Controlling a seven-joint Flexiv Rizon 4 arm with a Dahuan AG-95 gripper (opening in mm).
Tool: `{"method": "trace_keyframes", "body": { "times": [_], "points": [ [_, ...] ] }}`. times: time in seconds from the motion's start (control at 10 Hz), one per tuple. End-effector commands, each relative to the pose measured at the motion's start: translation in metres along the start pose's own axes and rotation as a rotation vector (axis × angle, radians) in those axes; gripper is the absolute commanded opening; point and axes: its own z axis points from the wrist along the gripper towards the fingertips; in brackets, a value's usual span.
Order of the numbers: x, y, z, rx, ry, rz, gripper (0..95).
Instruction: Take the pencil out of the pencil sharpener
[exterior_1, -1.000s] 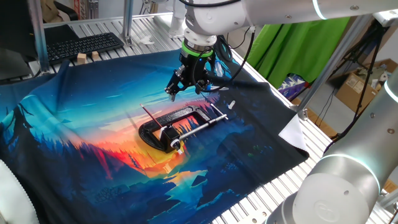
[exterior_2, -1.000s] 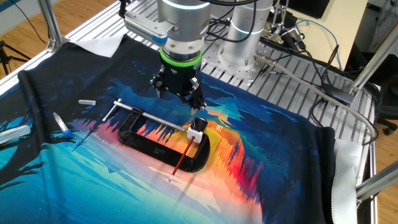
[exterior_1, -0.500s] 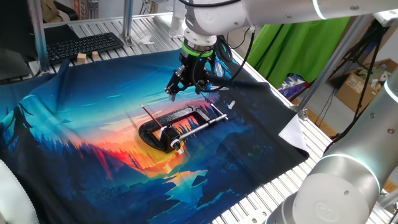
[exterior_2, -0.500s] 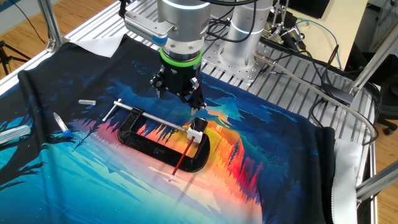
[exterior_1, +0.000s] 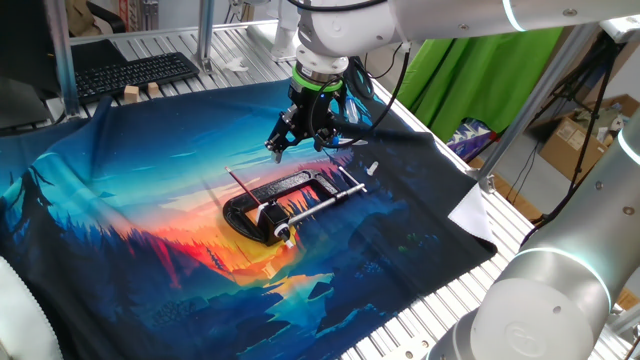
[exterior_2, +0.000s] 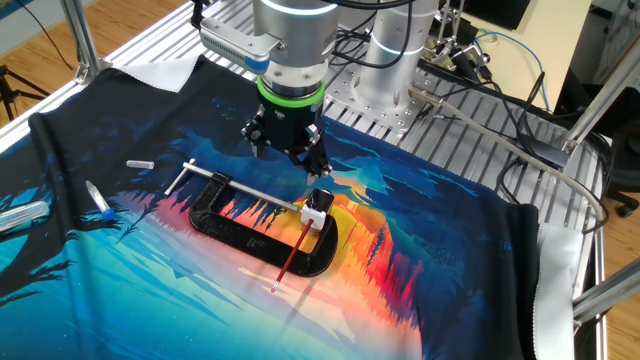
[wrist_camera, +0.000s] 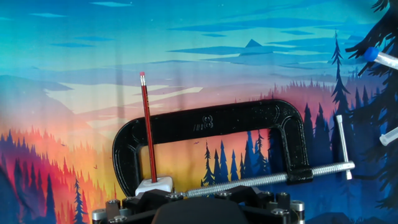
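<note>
The pencil (wrist_camera: 148, 127) is a thin dark red stick. It lies across the black C-clamp (wrist_camera: 205, 121) with its near end in the small white pencil sharpener (wrist_camera: 153, 185). It also shows in one fixed view (exterior_1: 243, 192) and in the other fixed view (exterior_2: 292, 258), where the sharpener (exterior_2: 315, 216) sits at the end of the clamp's silver rod. My gripper (exterior_2: 287, 160) hangs above the clamp's far side, apart from the pencil, with its fingers spread and nothing between them. In one fixed view the gripper (exterior_1: 300, 146) is above and behind the clamp. The hand view shows the hand's black body (wrist_camera: 199, 210) below the clamp and pencil.
The clamp's silver rod (wrist_camera: 273, 175) and crossbar (wrist_camera: 342, 146) lie to the right. Small white pieces (exterior_2: 140, 163) and a blue-capped tube (exterior_2: 98, 200) lie on the printed cloth (exterior_2: 150, 290). A keyboard (exterior_1: 135, 72) and wooden blocks (exterior_1: 140, 93) are at the back.
</note>
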Motion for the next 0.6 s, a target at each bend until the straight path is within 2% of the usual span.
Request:
{"method": "trace_keyframes", "body": {
  "times": [0.1,0.6],
  "points": [
    [0.0,-0.0001,0.0,-0.069,-0.022,-0.069,0.0],
    [0.0005,0.0,0.0002,-0.07,-0.02,-0.071,0.0]
  ]
}}
